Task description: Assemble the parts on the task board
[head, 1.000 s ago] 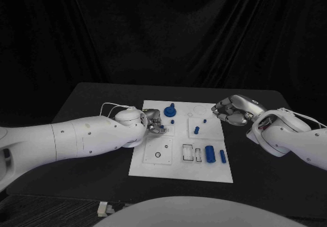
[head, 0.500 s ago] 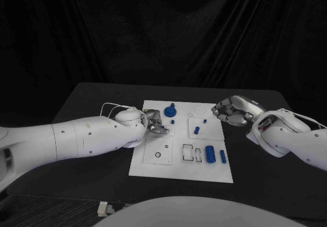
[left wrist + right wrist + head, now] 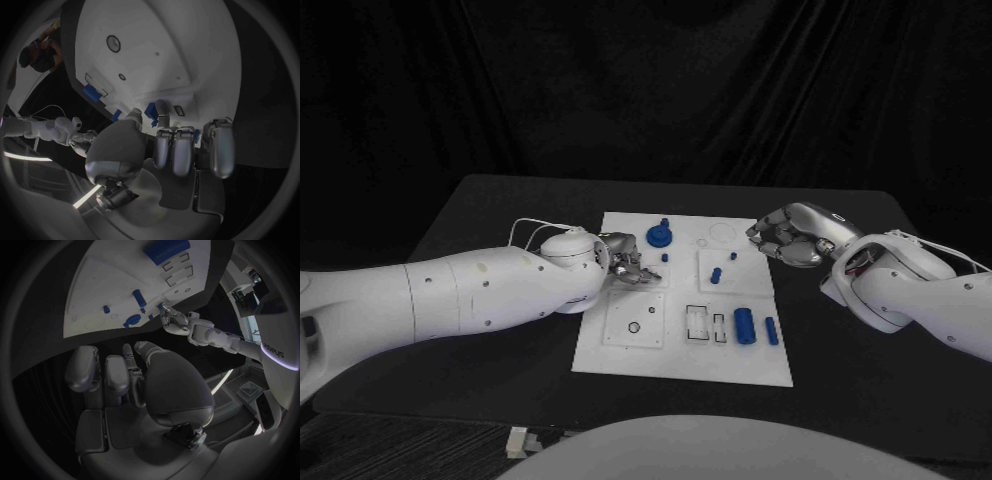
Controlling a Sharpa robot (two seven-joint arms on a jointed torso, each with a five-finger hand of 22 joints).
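The white task board (image 3: 678,345) lies mid-table. My left hand (image 3: 626,260) hovers over its left side with fingers curled. A small blue peg (image 3: 150,109) shows right at the thumb and fingertip (image 3: 161,107); whether it is pinched or just stands behind them is unclear. A small peg (image 3: 665,257) stands just right of that hand. A round blue part with a post (image 3: 659,235) stands at the far end. My right hand (image 3: 790,233) hangs off the board's right edge, fingers curled on nothing. A thick blue cylinder (image 3: 746,326) and a slim one (image 3: 772,330) lie near right.
Two more blue pegs (image 3: 715,274) (image 3: 731,254) stand mid-board. Round and rectangular recesses (image 3: 635,327) (image 3: 695,322) mark the near half. The black table (image 3: 488,215) ends behind and beside the board. My left forearm (image 3: 473,295) covers the table's left side.
My left hand's fingers have edged slightly toward the small peg. The right hand and the parts have held still.
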